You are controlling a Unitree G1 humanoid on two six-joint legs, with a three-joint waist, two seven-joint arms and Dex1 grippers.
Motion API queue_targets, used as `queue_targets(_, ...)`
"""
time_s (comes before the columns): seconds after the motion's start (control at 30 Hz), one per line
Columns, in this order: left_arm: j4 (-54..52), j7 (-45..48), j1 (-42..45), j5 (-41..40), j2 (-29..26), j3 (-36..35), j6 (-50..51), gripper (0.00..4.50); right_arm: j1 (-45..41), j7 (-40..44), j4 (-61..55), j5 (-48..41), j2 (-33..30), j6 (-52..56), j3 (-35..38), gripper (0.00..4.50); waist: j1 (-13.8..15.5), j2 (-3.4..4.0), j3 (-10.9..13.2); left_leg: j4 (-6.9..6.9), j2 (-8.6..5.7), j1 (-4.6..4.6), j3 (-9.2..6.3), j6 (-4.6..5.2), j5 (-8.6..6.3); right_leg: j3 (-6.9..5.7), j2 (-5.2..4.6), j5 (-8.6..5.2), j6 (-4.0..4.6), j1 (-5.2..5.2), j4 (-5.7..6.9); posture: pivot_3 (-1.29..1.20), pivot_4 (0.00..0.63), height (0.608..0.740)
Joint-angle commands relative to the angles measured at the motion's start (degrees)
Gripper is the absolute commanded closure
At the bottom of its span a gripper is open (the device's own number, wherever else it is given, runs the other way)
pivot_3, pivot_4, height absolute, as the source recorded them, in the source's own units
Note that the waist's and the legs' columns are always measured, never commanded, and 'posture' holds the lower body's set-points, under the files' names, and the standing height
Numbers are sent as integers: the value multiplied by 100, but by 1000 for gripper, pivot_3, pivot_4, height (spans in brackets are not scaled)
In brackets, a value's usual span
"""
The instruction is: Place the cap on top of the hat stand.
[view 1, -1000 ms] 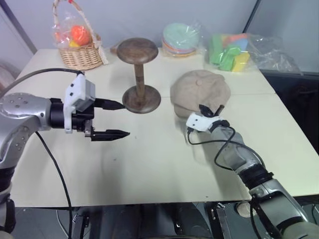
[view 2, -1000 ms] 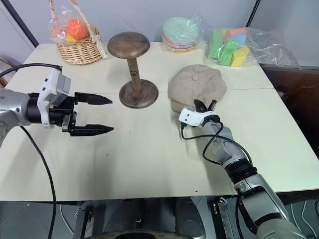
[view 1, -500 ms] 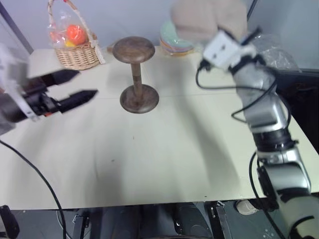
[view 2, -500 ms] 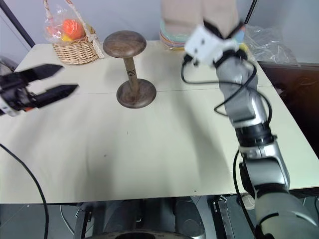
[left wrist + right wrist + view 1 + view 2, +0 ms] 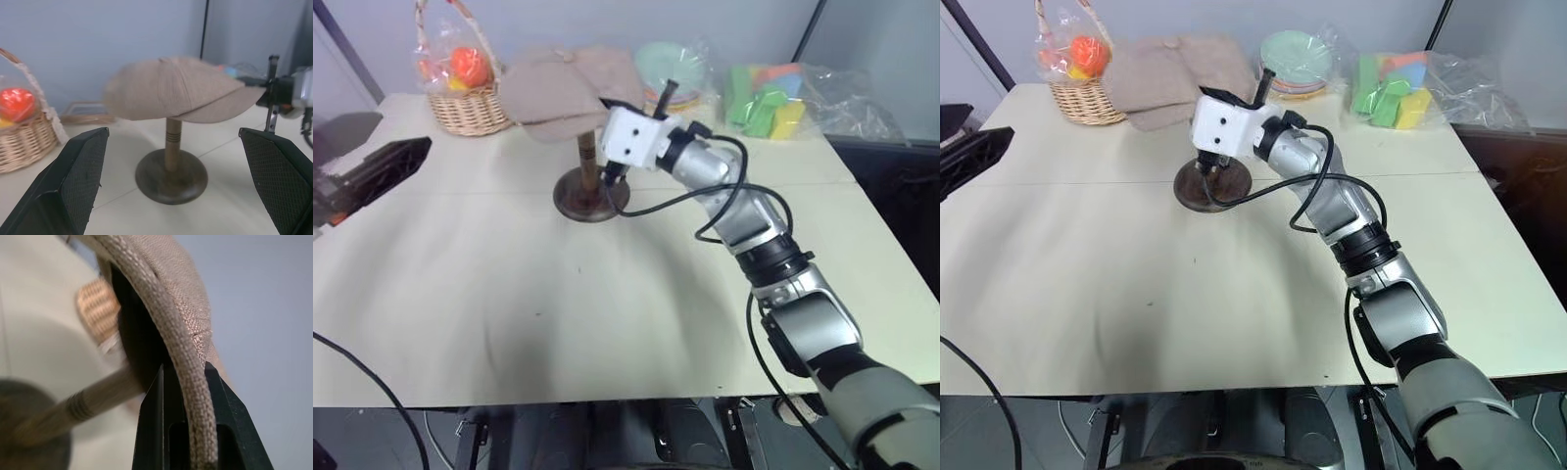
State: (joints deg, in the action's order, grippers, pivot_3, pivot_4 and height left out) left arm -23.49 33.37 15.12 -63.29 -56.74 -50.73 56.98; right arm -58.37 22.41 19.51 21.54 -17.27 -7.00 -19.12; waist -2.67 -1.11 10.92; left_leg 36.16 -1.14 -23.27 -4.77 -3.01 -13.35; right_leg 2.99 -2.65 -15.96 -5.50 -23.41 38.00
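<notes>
The beige cap [image 5: 566, 86] sits over the dome of the dark wood hat stand [image 5: 591, 199], hiding the top; the post and round base show below it. My right gripper [image 5: 190, 396] is shut on the cap's brim on the side toward the plates, and the stand's dark top [image 5: 132, 352] shows just under the fabric. Whether the cap's weight rests on the dome I cannot tell. My left gripper [image 5: 406, 157] hangs at the table's far left, apart from the stand, its fingers [image 5: 80, 181] open wide and empty, facing the stand's post [image 5: 171, 147].
A wicker basket [image 5: 460, 98] with bagged orange fruit stands at the back left, close behind the cap. A stack of pastel plates [image 5: 672, 67] and a bag of green and yellow blocks [image 5: 766, 101] sit at the back right. The pale table [image 5: 607, 313] stretches in front.
My right gripper lifted the cap off the table and swung it left over the stand. My left gripper drew back to the left, still open.
</notes>
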Motion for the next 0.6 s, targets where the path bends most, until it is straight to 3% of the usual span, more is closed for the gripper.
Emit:
queue_targets(0.03,-106,-49,-74,-114,-122,-213,-80,0,212,-109,-255,183,78,-258,-156,4477,-1,0,0,-1,0,0,0,0,0,0,0,0,0,-1,0,0,150,740)
queue_targets(0.3,-59,66,-58,60,-162,326,-364,0,226,-602,-92,1085,-43,-712,-503,4477,-8,0,0,-2,-1,2,2,-6,3,0,4,0,0,-3,4,0,150,740)
queue_targets(0.4,19,149,44,135,-185,600,-494,0,185,-595,-43,1102,-74,-771,-423,3519,-4,0,0,-2,-1,1,1,-6,3,0,3,0,1,-2,4,0,150,740)
queue_targets(0.6,23,384,112,437,-184,1177,-752,0,360,-637,-379,1307,-283,-814,-384,565,9,0,0,-2,-2,1,2,-6,3,0,2,0,1,-2,2,0,150,740)
